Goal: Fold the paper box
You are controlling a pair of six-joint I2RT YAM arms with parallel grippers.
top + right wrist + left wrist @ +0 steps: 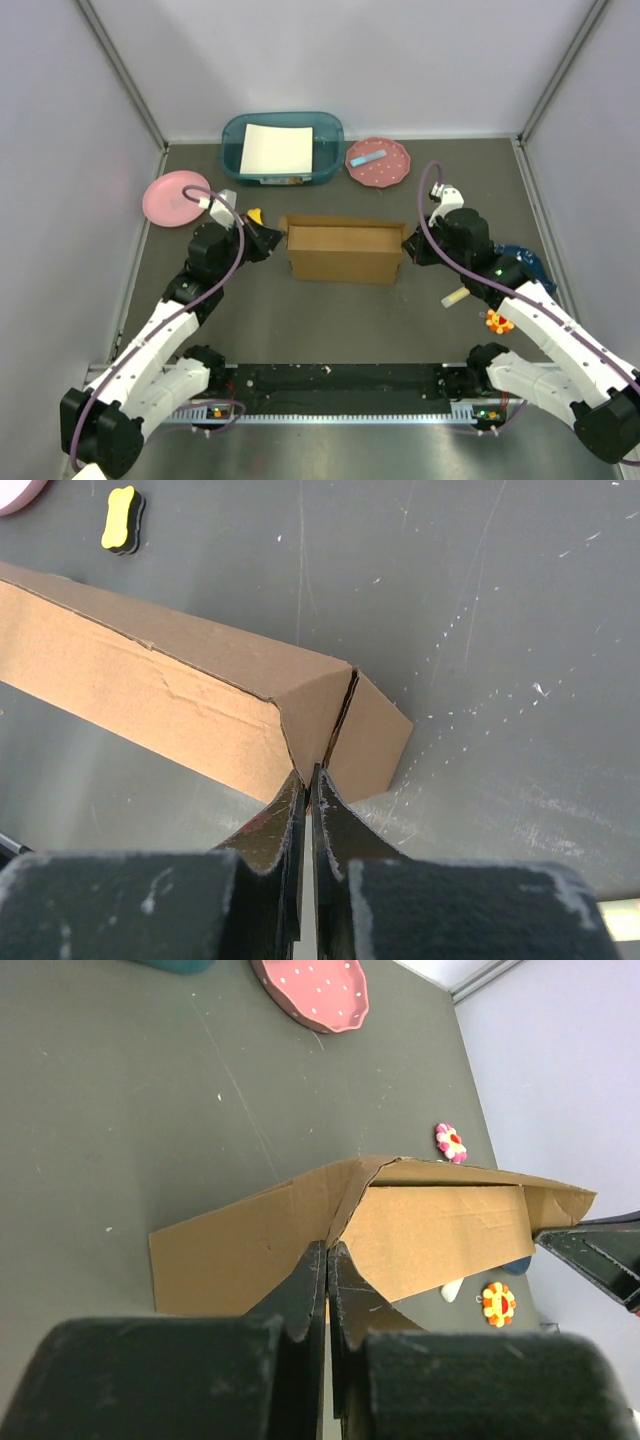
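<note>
The left gripper (327, 1255) fills the bottom of its wrist view. Its two black fingers are drawn almost together, with a sliver of brown showing in the narrow gap, so they are pinching an edge at the left end of the plain brown corrugated cardboard paper box (440, 1235).

The right gripper (307, 778) is likewise nearly closed. Its tips touch the box's right end where two flaps meet at a dark seam. Whether cardboard lies between these fingers cannot be told.

From above, the paper box (340, 255) sits in the middle of the dark grey table (330, 330). It is a shallow rectangle with its long side across the view, and one gripper is at each short end.

Behind it, against the back wall, stands a teal plastic bin (232, 140) holding a white sheet (277, 148). A plain pink plate (170, 197) lies to the bin's left and a pink dotted plate (390, 165) to its right.

A small yellow bone-shaped piece (120, 518) lies just beside the box's left end, apart from it. An orange flower-shaped toy (497, 321) lies near the right arm.
</note>
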